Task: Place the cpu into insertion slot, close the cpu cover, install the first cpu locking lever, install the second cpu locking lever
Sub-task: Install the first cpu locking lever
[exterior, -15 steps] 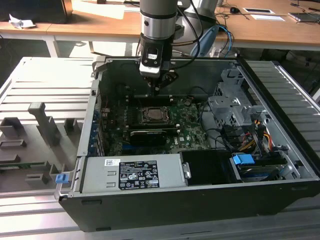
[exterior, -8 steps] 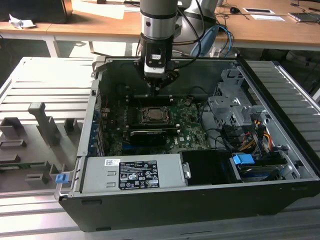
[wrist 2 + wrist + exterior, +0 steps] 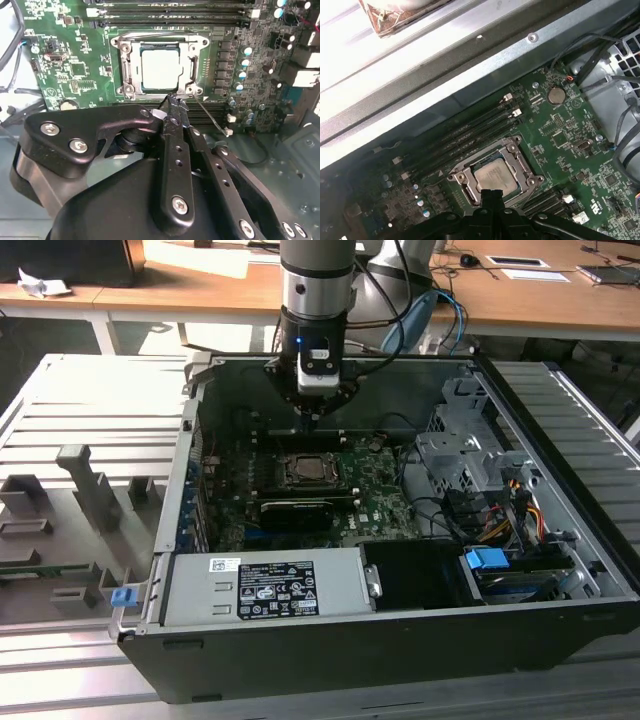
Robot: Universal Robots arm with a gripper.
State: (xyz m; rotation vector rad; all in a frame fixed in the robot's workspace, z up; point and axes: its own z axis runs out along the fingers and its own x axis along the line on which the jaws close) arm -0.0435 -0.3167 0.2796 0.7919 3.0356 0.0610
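The cpu [image 3: 160, 69] lies flat in the insertion slot [image 3: 160, 47] on the green board, its pale face showing through the cut-out of the cpu cover [image 3: 128, 67]. The cover's silvery frame lies down around the chip. A thin wire locking lever [image 3: 210, 115] sticks out slantwise from one corner of the socket. My gripper [image 3: 172, 102] is shut, its black tips together just off the socket's edge near that corner, with nothing visible between them. In the exterior view the gripper [image 3: 313, 412] hangs above the cpu [image 3: 305, 469]. In the first wrist view the gripper [image 3: 490, 194] borders the cpu [image 3: 494, 177].
The open computer case holds a grey labelled power supply box [image 3: 265, 587] at the front, a metal drive cage [image 3: 465, 455] and coloured cables [image 3: 520, 505] at the exterior view's right. Long black memory slots [image 3: 170, 10] run beside the socket. Grey fixtures [image 3: 90, 485] stand at the exterior view's left.
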